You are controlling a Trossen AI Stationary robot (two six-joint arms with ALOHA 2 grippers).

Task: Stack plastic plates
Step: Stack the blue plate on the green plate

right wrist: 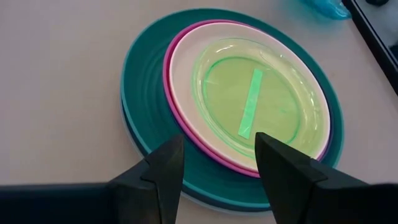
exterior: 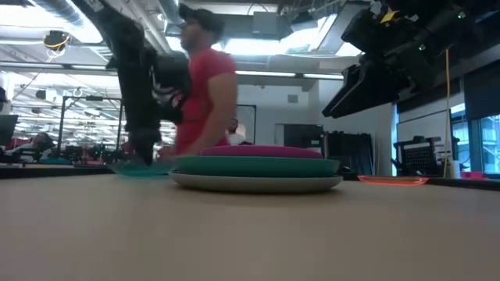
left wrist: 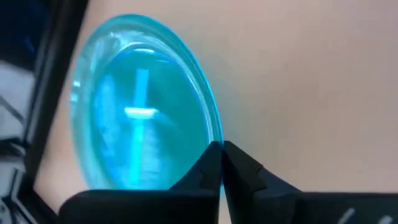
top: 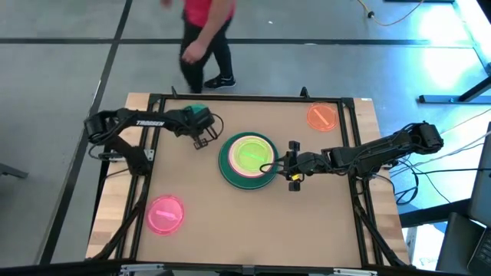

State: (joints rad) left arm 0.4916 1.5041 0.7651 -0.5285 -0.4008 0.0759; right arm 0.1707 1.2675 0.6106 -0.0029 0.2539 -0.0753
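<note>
A stack (top: 248, 159) sits mid-table: a grey plate at the bottom, then teal-green (right wrist: 146, 93), magenta, cream and a small green plate (right wrist: 261, 99) on top. My left gripper (left wrist: 221, 163) is shut on the small teal plate (left wrist: 137, 106) near the table's far left (top: 198, 113). My right gripper (right wrist: 217, 165) is open and hovers over the stack's right rim (top: 280, 163) without touching it. The orange plate (top: 322, 116) lies flat at the far right and the pink plate (top: 165, 213) at the near left. No dark slate plate is in view. My left gripper pinches the small teal plate's rim (left wrist: 214, 134) between its two fingers. In the low view the arm comes down on it from above (exterior: 144, 160). The plate is at or just above table level; whether it is lifted clear I cannot tell.
A person in a red shirt (top: 205, 31) walks just beyond the table's far edge. A raised black frame (top: 253, 98) runs around the table. Bare tabletop lies along the near edge (top: 268, 230), between the pink plate and the right arm.
</note>
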